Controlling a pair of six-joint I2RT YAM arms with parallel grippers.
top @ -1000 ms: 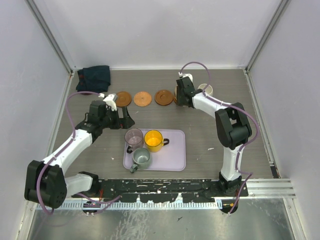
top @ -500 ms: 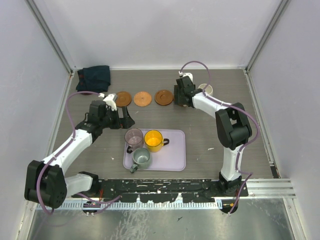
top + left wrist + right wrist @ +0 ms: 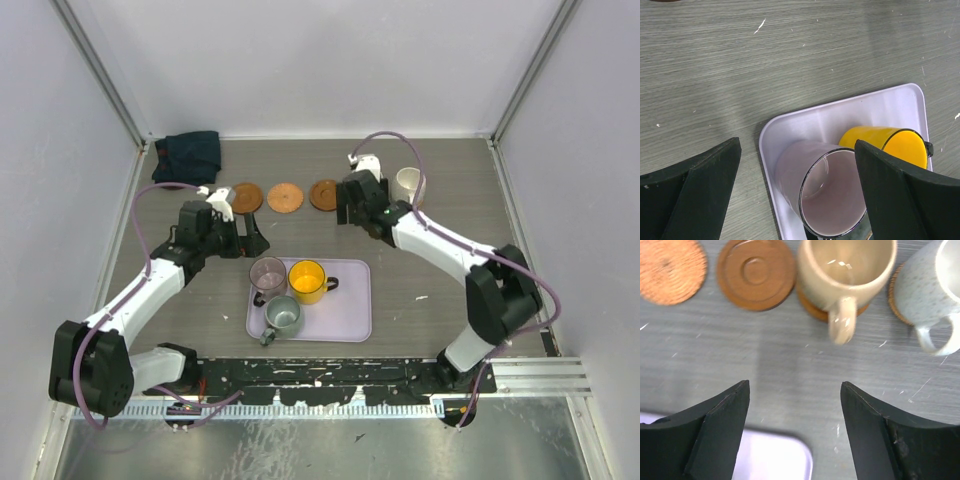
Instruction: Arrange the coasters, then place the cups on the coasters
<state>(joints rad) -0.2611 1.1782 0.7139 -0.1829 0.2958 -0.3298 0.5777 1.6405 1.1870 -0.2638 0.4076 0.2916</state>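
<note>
Hazard: handle strike at the tan cup (image 3: 845, 270); finger clash on the tray (image 3: 890, 107).
The right gripper (image 3: 794, 390), jaws apart and empty, faces the tan cup's handle; the cup sits on 1 coaster (image 3: 812, 307), so a forward drift could push it off. The left gripper (image 3: 797, 150), jaws wide, hangs just behind the mauve cup (image 3: 825, 195); a closing finger may catch the adjacent yellow cup (image 3: 885, 145).
</note>
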